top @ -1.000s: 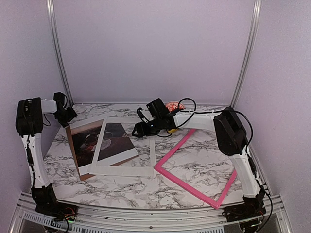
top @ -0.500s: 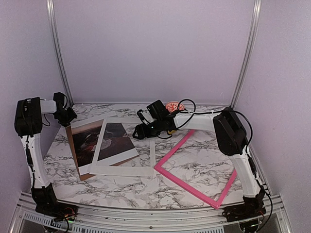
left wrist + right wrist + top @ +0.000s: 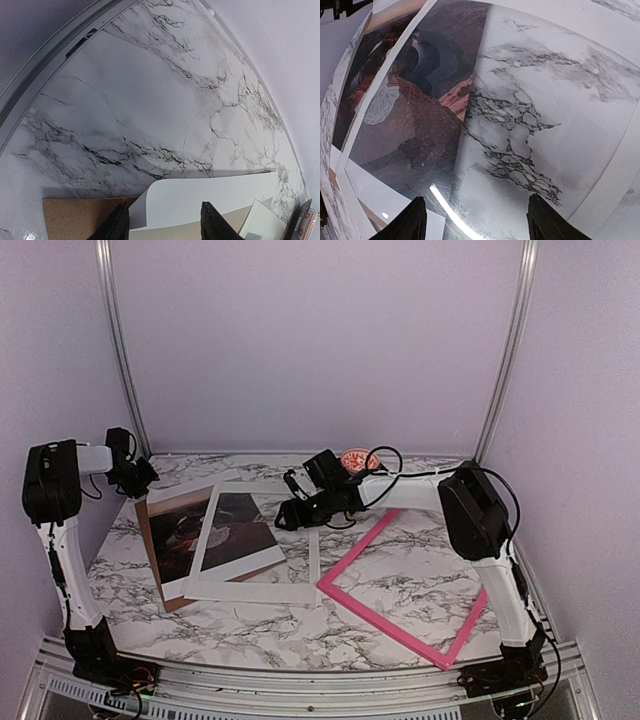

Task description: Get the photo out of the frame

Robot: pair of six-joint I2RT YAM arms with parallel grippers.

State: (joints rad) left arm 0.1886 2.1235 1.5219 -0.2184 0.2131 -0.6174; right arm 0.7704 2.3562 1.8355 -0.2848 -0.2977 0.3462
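Lying flat on the marble-patterned counter (image 3: 230, 625), the frame (image 3: 358, 548) is already bare: a thin, bright pink rectangle with only veined stone showing through its opening. The photo (image 3: 237, 525) sits left of the frame, well apart from it, so I judge the removal itself done. It is a paper print, dark brown-red with a small pale figure and white margins. It rests partly over a plain brown board (image 3: 149, 540) farther left of the frame, with a white sheet (image 3: 250, 590) showing along its edges.

The right hand (image 3: 290, 510) hovers low just left of the frame's far corner, above the photo's right edge, fingers spread with nothing between them. It is probably there to clear the print or nudge it. From its own camera a glossy sheen and a streak of reflected light cross the print, hinting at a clear pane on top, though I cannot be sure.

The left hand (image 3: 140, 480) hangs far left of the frame, over the board's far corner, jaws apart and empty, but closing, likely to grip there.
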